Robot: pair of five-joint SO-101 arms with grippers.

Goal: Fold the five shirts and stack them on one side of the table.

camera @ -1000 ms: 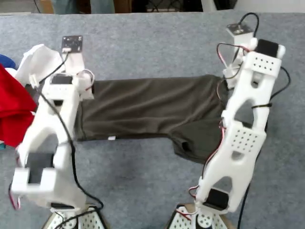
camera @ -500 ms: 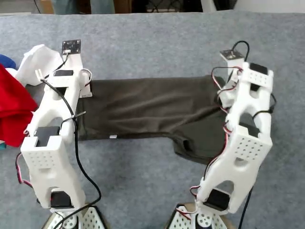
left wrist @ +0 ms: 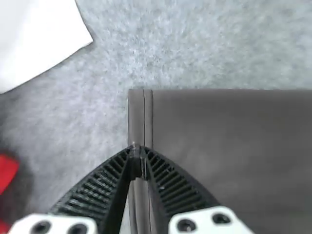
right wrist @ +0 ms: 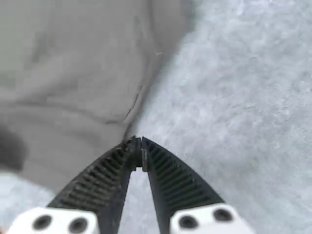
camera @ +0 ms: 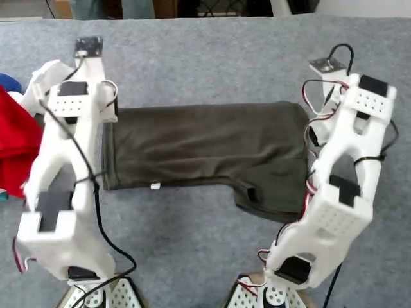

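Nearest, a sleeve (camera: 263, 199) of the dark shirt (camera: 205, 144) pokes out on the near side. The shirt lies flat on the gray carpet (camera: 192, 256). The left jaws are pressed together right at its hem. The right jaws are pressed together at its other edge. I cannot tell if cloth is caught in them. I think both should grab one edge, lift together, and keep it smooth. Farther left lie red cloth (camera: 16, 147) and white cloth (camera: 45, 74).

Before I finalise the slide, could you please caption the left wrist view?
Closed left gripper at the hemmed edge of the dark shirt on grey carpet, white cloth nearby.
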